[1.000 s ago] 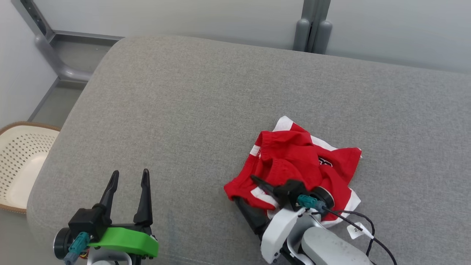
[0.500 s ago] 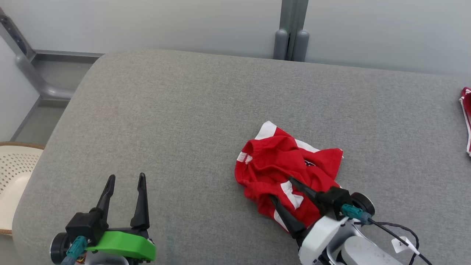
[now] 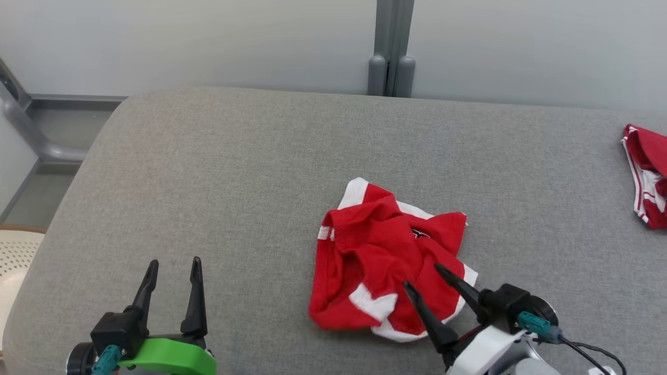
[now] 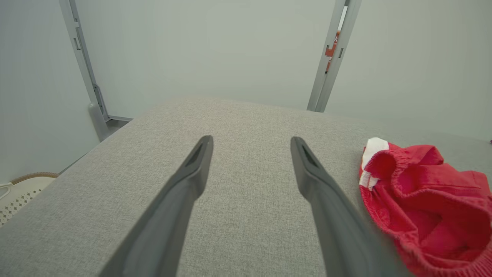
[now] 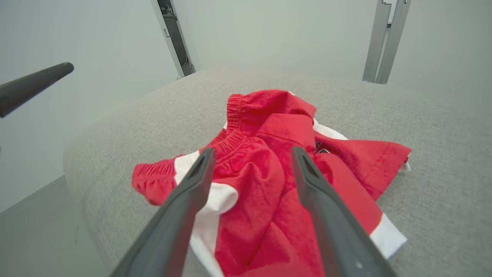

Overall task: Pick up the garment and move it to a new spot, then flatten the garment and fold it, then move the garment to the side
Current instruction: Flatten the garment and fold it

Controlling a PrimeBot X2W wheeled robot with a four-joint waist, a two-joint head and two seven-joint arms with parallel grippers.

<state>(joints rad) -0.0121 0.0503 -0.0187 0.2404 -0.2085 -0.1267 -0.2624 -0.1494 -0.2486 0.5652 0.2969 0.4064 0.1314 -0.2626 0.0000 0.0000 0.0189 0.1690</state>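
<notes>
A pale perforated basket [image 3: 13, 255] sits at the far left, well apart from the garment [image 3: 375, 255] and off the edge of the grey upholstered cushion [image 3: 234, 182] on which the garment lies. Next comes the left claw [image 3: 174, 261], also well to the left of the garment. Its two dark fingers are spread wide with nothing but bare cushion fabric between them, so it grips nothing and touches nothing. The garment itself, red with white bands and an elastic waistband, lies crumpled in a loose heap near the middle of the cushion. At the garment's near right edge is the right claw [image 3: 422, 275], its jaws as far apart as the left one's. Its fingers reach over the red cloth and have no hold on it. Whether the tips brush the fabric cannot be told. Far to the garment's right, at the cushion's edge, lies a second red and white piece of clothing [image 3: 649, 172].
</notes>
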